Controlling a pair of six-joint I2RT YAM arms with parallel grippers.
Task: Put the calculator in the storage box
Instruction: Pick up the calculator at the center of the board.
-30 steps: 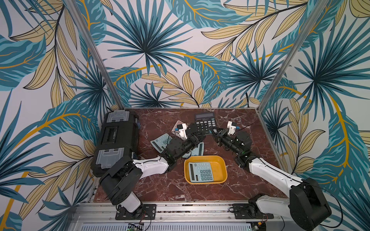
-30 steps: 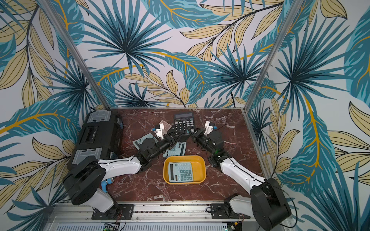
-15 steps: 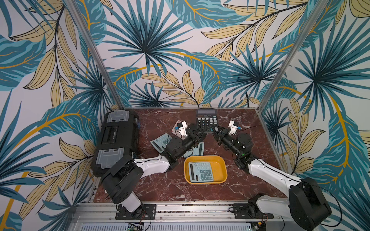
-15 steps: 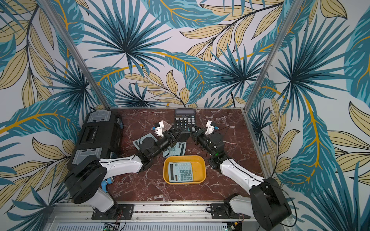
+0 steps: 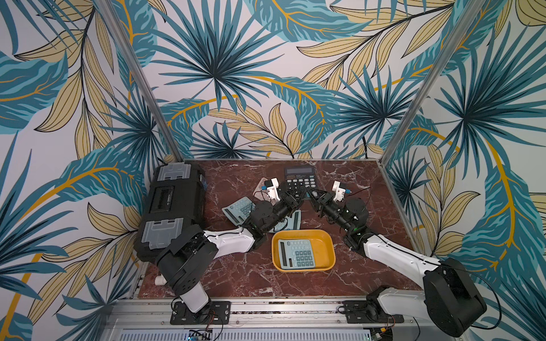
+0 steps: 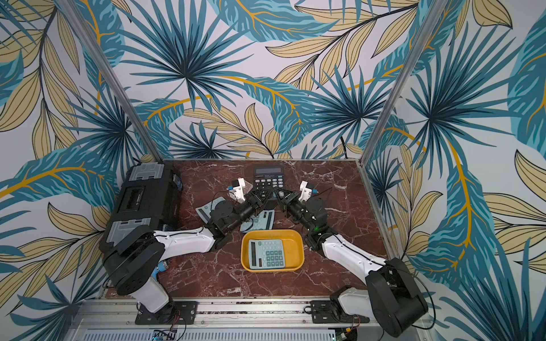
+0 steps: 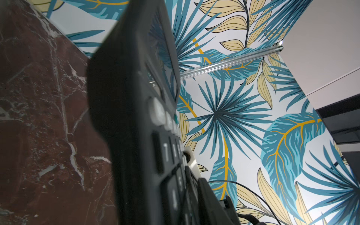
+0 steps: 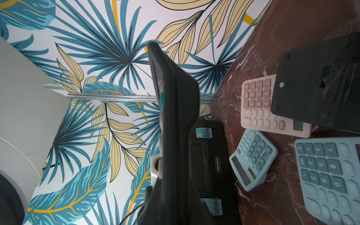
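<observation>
The black calculator (image 5: 299, 178), a hard matte plastic slab, was held up in the air above the table with its long axis front to back and its display rearward. The right gripper (image 5: 310, 193) pinched its near right corner. The left gripper (image 5: 291, 193) met the near left corner, though I could not tell whether it gripped. The storage box (image 5: 331, 246), glossy yellow with low rounded walls, lay frontward between both arms and held a pale blue calculator (image 5: 297, 254).

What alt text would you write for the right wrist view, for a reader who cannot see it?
A black calculator, seen edge-on, fills the middle against leaf-patterned wallpaper. Beside it, on the red marble table, lie a pink calculator and two light blue calculators, near a black toolbox.
</observation>
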